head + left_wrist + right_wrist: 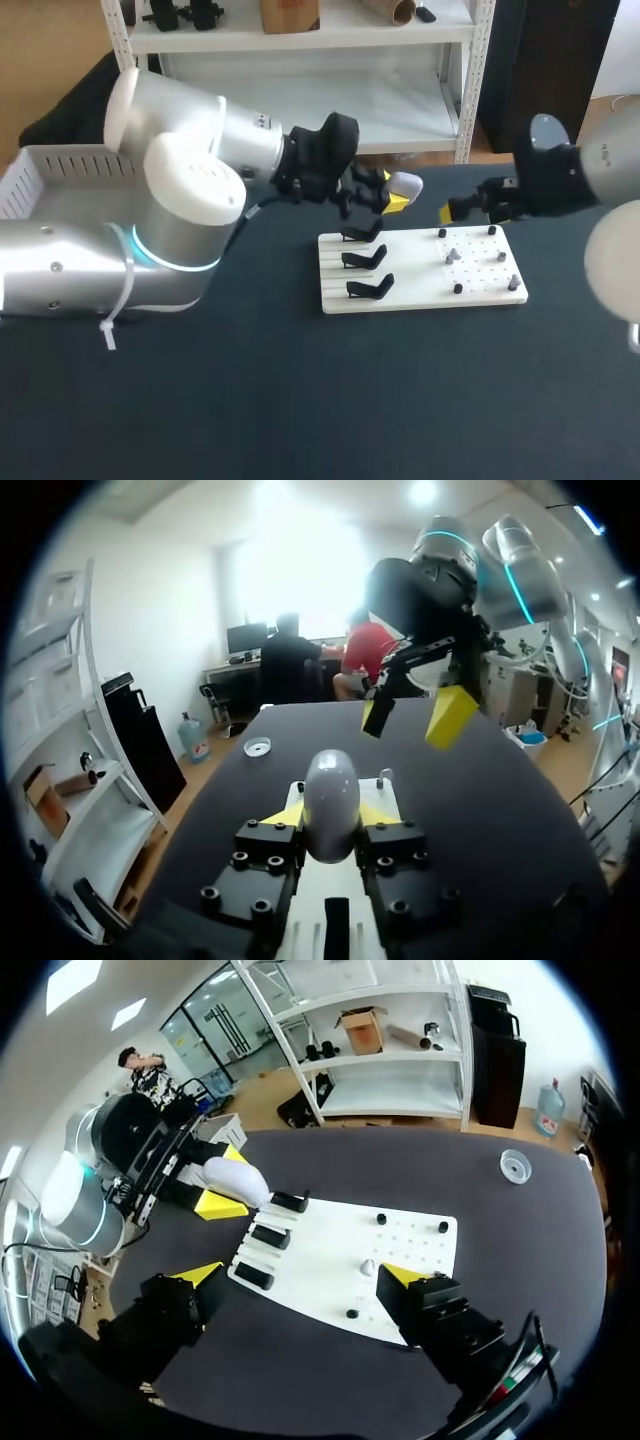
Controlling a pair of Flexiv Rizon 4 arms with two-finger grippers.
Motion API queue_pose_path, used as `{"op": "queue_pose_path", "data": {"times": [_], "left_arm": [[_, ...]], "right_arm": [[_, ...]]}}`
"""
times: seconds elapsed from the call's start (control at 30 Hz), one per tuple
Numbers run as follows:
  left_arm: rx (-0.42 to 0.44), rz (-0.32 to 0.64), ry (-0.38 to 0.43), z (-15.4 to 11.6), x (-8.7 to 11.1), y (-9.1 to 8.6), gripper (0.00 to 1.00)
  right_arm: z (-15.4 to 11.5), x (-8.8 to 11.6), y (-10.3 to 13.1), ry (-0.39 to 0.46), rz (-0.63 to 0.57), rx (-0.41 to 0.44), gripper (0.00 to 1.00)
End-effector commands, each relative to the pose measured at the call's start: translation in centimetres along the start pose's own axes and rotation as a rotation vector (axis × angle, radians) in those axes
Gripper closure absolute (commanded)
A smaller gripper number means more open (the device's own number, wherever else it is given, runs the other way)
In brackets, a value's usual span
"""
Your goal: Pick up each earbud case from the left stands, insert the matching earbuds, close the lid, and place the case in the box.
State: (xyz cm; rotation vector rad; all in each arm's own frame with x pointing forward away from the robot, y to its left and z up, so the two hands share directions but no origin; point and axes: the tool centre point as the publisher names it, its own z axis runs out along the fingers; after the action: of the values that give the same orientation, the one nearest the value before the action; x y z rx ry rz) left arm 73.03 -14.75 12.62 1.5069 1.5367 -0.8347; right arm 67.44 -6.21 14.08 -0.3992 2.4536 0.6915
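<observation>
Status: white earbud case (405, 183) was clamped in the left gripper (392, 190), jaws closed on it from both sides, yellow tips flanking it in the left wrist view (331, 800). The case was held off the tabletop (300, 400), near the rearmost of the three black stands (365, 258) at the far edge of the white board (420, 295); its lid looked closed. The right gripper (470, 212) hung above the board's right part with jaws wide apart and nothing between them. In its own wrist view the fingers (405, 1275) straddled the board (330, 1290), with a small white earbud (367, 1267) and black pegs (442, 1227) below. From the left wrist, the right gripper (415, 715) sat ahead of the case and apart from it. The stands ran in a row down the board's left part (270, 1236). A white perforated box (40, 165) sat at the tabletop's far left, partly hidden behind the left arm. A small white round cap (515, 1165) lay on the tabletop well away from the board.
</observation>
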Motion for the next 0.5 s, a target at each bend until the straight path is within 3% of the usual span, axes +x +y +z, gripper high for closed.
{"op": "queue_pose_path", "data": {"times": [0.03,0.5], "left_arm": [[0.024,0.008,-0.013,0.4,0.2,0.4,1.0],[0.1,0.026,-0.044,1.0,-0.1,-0.9,1.0]], "right_arm": [[0.9,-0.8,0.6,0.019,-0.003,-0.016,0.0],[2.5,-1.9,1.2,0.041,0.01,-0.031,0.0]]}}
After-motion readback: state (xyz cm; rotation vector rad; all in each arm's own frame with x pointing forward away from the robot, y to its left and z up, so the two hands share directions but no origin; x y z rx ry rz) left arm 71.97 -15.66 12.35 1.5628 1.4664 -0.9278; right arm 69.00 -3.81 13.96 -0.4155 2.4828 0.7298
